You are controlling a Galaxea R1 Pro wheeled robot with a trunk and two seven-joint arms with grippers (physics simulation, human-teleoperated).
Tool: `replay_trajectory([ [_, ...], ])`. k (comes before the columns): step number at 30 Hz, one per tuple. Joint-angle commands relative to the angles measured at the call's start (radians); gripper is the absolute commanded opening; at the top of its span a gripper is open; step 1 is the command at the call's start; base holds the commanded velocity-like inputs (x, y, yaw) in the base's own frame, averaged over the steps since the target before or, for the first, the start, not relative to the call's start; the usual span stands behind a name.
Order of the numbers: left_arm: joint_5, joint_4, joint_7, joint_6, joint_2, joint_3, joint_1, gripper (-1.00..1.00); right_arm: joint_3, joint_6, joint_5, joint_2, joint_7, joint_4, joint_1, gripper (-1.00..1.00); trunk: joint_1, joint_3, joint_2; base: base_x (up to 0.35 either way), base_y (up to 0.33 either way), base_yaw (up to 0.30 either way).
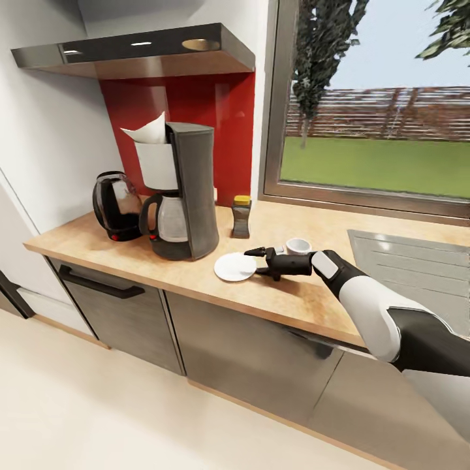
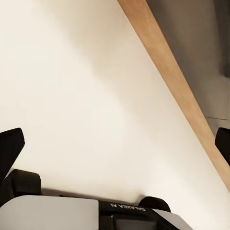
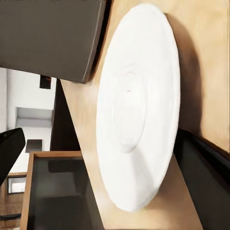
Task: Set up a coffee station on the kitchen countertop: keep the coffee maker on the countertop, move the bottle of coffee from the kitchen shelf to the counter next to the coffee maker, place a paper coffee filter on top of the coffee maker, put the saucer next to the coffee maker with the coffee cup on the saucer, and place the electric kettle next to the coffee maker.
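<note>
1. The saucer lies flat on the tabletop just beside the coffee maker
2. The right hand is open at its rim, gripping nothing
3. The cup waits behind the saucer

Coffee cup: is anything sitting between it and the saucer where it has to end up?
Yes, the right gripper itself. It reaches across the kitchen countertop with its jaws open at the saucer, lying between that plate and the coffee cup just behind the wrist. Nothing else visible sits between them; the saucer's top is bare.
</note>
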Motion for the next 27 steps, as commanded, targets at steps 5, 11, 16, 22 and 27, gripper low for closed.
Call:
replay_trajectory([
  [5, 0.0, -0.001, -0.004, 0.011, 0.0, 0.006, 0.0, 1.0, 0.035, -0.02, 0.079, 0.0, 0.001, 0.026, 0.0, 1.0, 0.0, -0.001, 0.0, 0.0, -0.025, 0.0],
  [11, 0.0, -0.001, -0.004, 0.011, 0.0, 0.006, 0.0, 1.0, 0.035, -0.02, 0.079, 0.0, 0.001, 0.026, 0.0, 1.0, 0.0, -0.001, 0.0, 0.0, -0.1, 0.0],
  [16, 0.0, -0.001, -0.004, 0.011, 0.0, 0.006, 0.0, 1.0, 0.035, -0.02, 0.078, -0.001, 0.002, 0.025, 0.0, 1.0, 0.0, -0.001, 0.0, 0.0, -0.02, 0.0],
  [22, 0.0, -0.001, -0.004, 0.012, 0.0, 0.006, 0.0, 1.0, 0.035, -0.019, 0.077, 0.0, 0.004, 0.025, 0.0, 1.0, 0.0, -0.001, 0.0, 0.0, -0.002, 0.0],
  [27, 0.0, -0.001, -0.003, 0.012, 0.0, 0.006, 0.0, 1.0, 0.035, -0.019, 0.077, -0.001, 0.005, 0.023, 0.0, 1.0, 0.0, -0.001, 0.0, 0.0, 0.0, 0.0],
])
